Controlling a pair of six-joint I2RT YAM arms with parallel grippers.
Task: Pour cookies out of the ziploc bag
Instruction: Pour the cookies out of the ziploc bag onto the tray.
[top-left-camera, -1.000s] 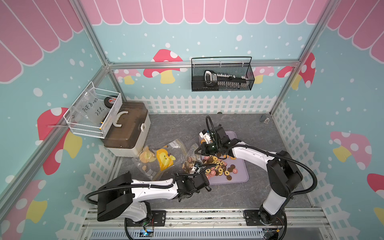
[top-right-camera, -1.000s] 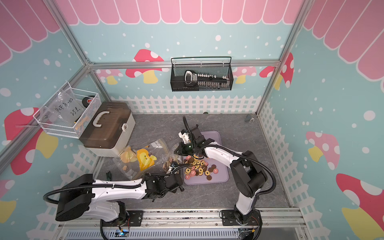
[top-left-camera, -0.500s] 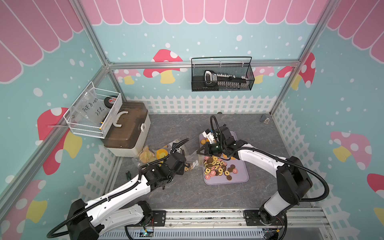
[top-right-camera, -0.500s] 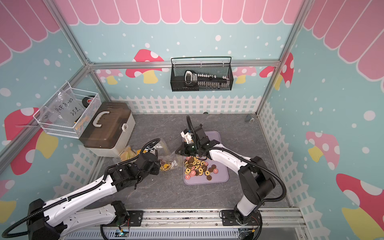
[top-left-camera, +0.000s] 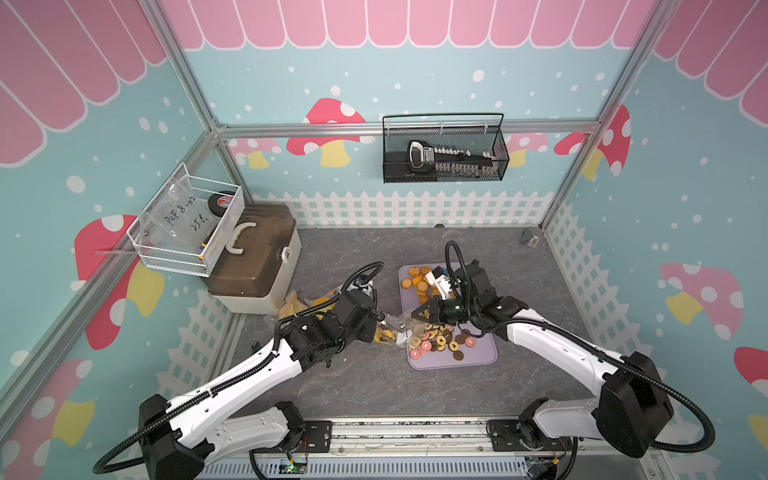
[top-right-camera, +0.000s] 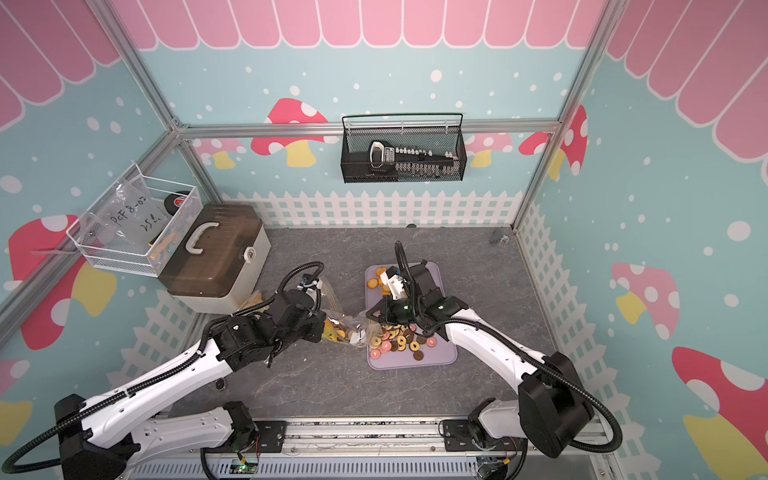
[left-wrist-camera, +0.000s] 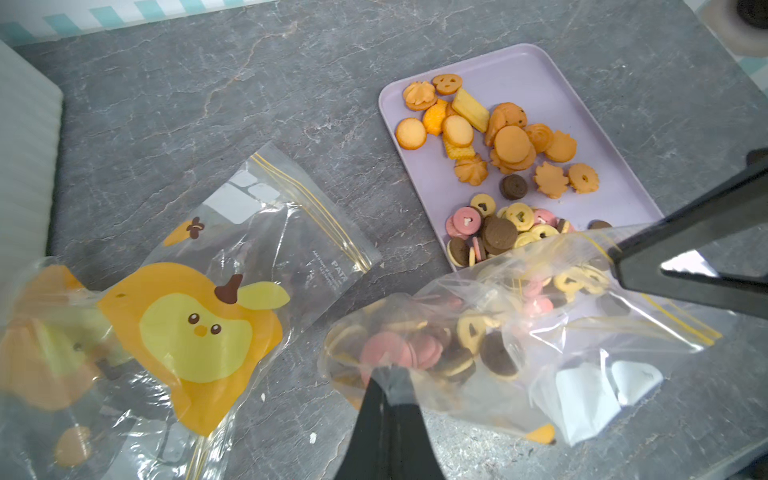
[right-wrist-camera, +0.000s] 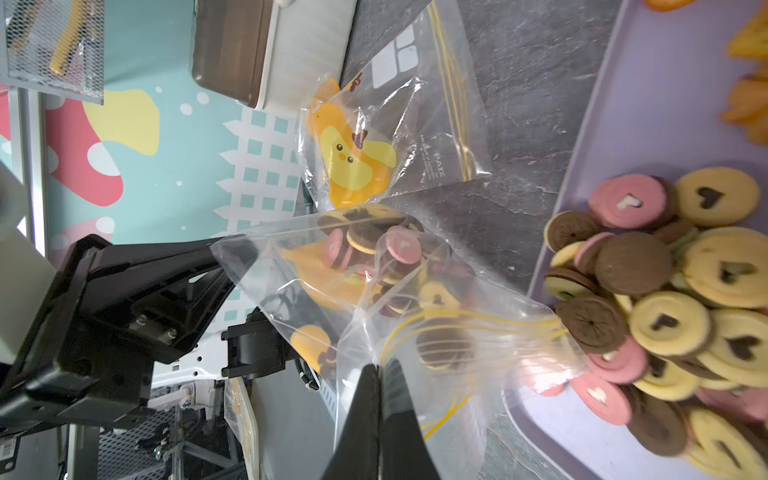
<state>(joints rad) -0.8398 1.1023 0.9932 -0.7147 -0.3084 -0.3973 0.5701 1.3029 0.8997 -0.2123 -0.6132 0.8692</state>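
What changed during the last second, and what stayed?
The left gripper swung from the near left corner of the lilac rectangular tray away from the robot and leftward; it pinches the closed end of the clear plastic ziploc bag. The right gripper, shut on the bag's mouth, came slightly nearer the robot. Nothing was released. Unchanged: cookies on the tray, duck-printed bag, brown-lidded box.

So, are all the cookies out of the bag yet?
Not yet. Done: lots of cookies already lie on the purple tray. In hand: the left jaws and right jaws are both shut on the clear bag, its open end at the tray's edge. Left: a clump of pink, brown and yellow cookies inside the bag must come out.
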